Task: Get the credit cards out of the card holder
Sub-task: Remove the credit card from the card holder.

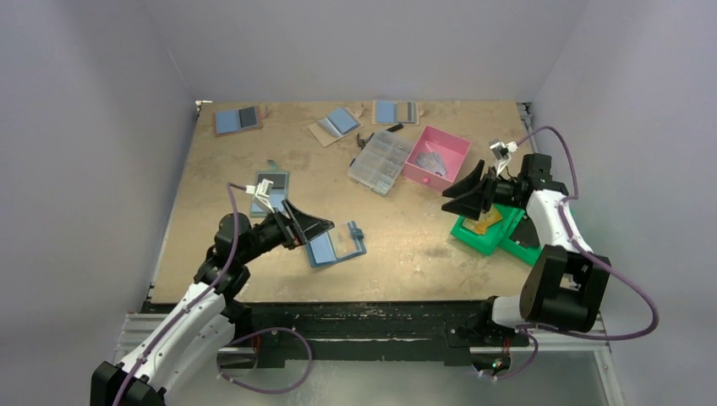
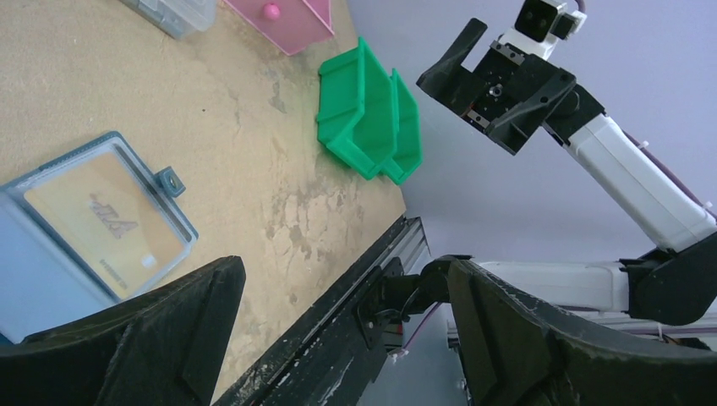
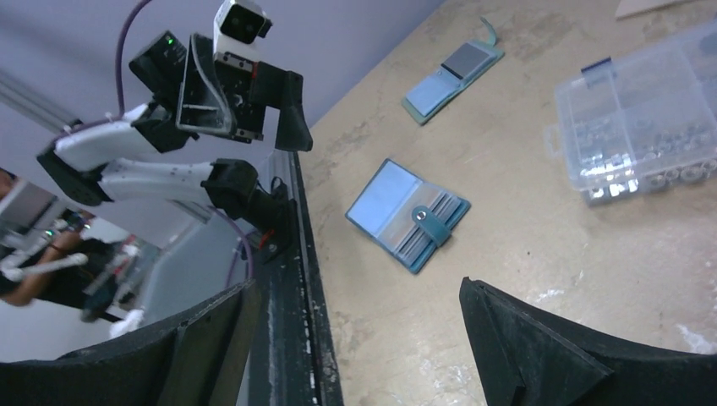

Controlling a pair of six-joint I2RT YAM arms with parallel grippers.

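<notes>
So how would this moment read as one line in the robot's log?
flat blue folding card holder: lying open, tan card inside | left gripper: open, beside holder | right gripper: open, raised near green plastic bins

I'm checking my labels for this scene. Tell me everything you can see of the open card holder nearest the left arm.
The card holder lies open and flat on the table, beside the open left gripper, ungripped. One half is plain light blue; the other holds a tan card. Dark teal edging runs round it, with a snap tab at one side.

Pale lilac walls (image 1: 363, 42) enclose a scuffed tan tabletop (image 1: 406, 245).
</notes>
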